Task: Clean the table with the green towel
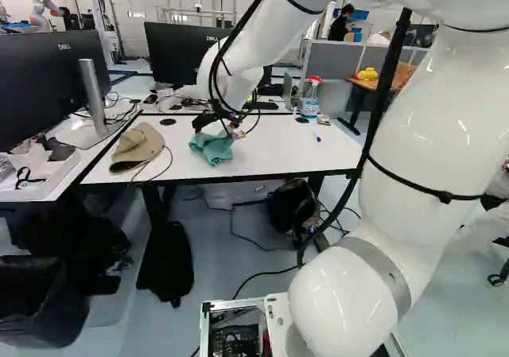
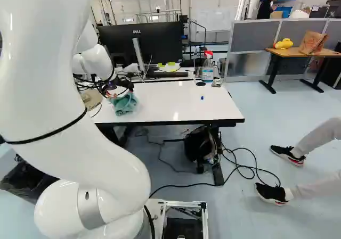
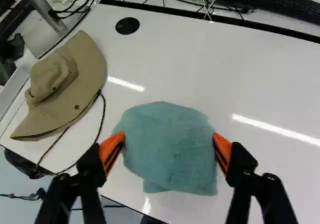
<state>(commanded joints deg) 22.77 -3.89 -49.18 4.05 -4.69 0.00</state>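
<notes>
Far monitor [image 1: 179, 55]: pale lettering. Labelled spray bottle [image 2: 207, 75], red top, far right on tabletop [image 1: 274, 146]. Pincer [image 1: 219, 128] wide, fingers either side of green towel [image 3: 167, 146]; hat [image 3: 70, 84] left.

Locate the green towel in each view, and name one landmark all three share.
Left base view: green towel, left of centre, on the white table.
Right base view: left of centre.
Wrist view: between the gripper's open fingers.
Shared landmark: the tan brimmed hat.

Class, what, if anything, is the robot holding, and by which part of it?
Nothing appears to be held: the jaws stand wide apart, with the crumpled green cloth towel between them on the white flat-topped table.
</notes>
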